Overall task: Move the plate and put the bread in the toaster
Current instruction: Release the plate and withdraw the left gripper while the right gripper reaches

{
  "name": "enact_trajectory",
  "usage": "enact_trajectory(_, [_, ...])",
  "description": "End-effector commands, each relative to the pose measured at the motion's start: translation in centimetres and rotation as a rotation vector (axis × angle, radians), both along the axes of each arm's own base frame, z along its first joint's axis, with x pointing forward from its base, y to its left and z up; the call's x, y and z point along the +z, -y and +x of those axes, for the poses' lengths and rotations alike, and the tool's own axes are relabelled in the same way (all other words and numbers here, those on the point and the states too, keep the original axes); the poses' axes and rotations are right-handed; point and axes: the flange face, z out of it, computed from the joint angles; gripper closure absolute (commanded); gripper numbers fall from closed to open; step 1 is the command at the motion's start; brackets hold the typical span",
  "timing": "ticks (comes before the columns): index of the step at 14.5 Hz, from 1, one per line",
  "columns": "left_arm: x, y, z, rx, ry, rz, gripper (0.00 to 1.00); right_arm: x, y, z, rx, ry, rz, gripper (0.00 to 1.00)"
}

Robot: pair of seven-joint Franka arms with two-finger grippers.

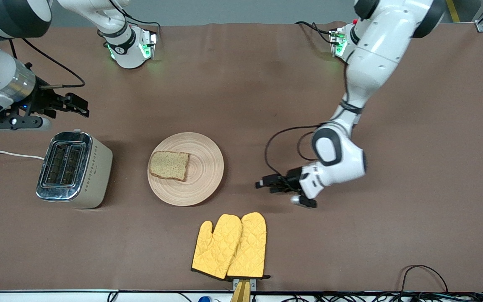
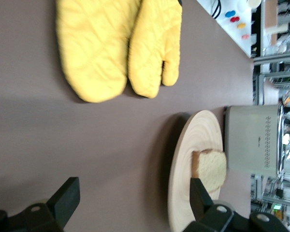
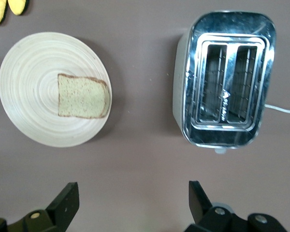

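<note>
Notice your left hand [image 1: 266, 184], fingers spread wide and empty, sits low beside the round tan wooden plate [image 1: 201, 184] carrying the brown bread slice [image 1: 169, 165], while the right hand [image 1: 76, 105], also wide, hovers by the chrome-topped cream toaster [image 1: 74, 168].

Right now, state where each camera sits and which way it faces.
Front view: high across the table, facing both arms; left tool low beside the plate, right tool above the toaster.
Left wrist view: low, sideways at plate, bread, mitts; open fingers show.
Right wrist view: straight down on toaster, plate; fingers show.
All share plate, bread, toaster.
</note>
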Motion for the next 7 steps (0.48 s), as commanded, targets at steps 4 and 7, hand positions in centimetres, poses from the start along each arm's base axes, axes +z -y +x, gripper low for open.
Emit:
enact_trajectory(4, [6.5, -13.7, 2.5, -0.141, 0.008, 0.215, 0.00, -9.5, -4.7, -0.5, -0.041, 0.068, 0.045, 0.00])
enact_trajectory(7, [12.7, -18.6, 3.5, -0.263, 0.099, 0.479, 0.00, -14.0, -6.8, 0.4, -0.109, 0.054, 0.036, 0.00])
